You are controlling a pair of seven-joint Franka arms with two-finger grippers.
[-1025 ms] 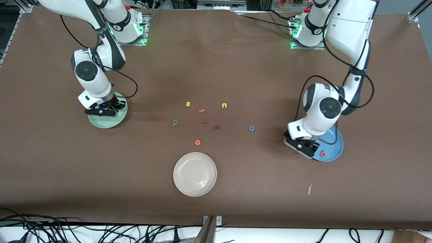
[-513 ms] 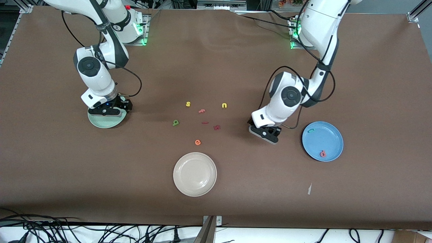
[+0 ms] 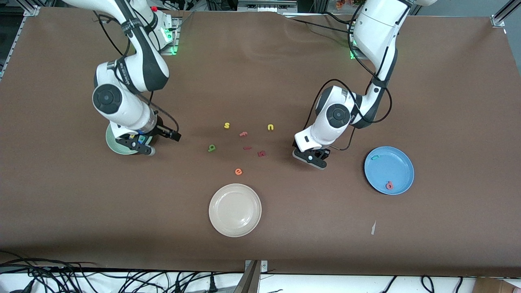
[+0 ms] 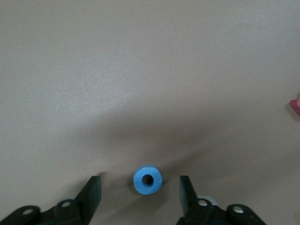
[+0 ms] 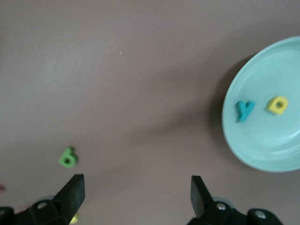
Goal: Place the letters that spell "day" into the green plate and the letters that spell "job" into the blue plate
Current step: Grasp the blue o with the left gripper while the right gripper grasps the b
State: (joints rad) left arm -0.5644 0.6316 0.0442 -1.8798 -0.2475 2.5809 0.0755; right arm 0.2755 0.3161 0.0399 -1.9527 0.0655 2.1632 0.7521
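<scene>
The blue o (image 4: 147,180) lies flat on the table between the fingers of my left gripper (image 4: 139,197), which is open with a gap on each side of the letter. In the front view my left gripper (image 3: 311,158) hides the o. The blue plate (image 3: 401,162) holds the salmon b (image 3: 389,185) and the teal j (image 3: 375,157). The green plate (image 5: 281,150) holds the teal y (image 5: 244,110) and the yellow a (image 5: 278,104). My right gripper (image 5: 138,194) is open and empty, over bare table beside the green plate (image 3: 114,146). The green d (image 3: 211,148) lies on the table mid-way.
Loose letters lie in the middle: a yellow s (image 3: 226,125), a yellow u (image 3: 270,127), a salmon f (image 3: 243,133), two dark red pieces (image 3: 261,153) and an orange e (image 3: 238,171). A cream plate (image 3: 235,210) sits nearer the camera. A paper scrap (image 3: 373,228) lies near the blue plate.
My left arm swung from the blue plate to the blue o and came down round it. My right gripper moved off the green plate toward the table's middle.
</scene>
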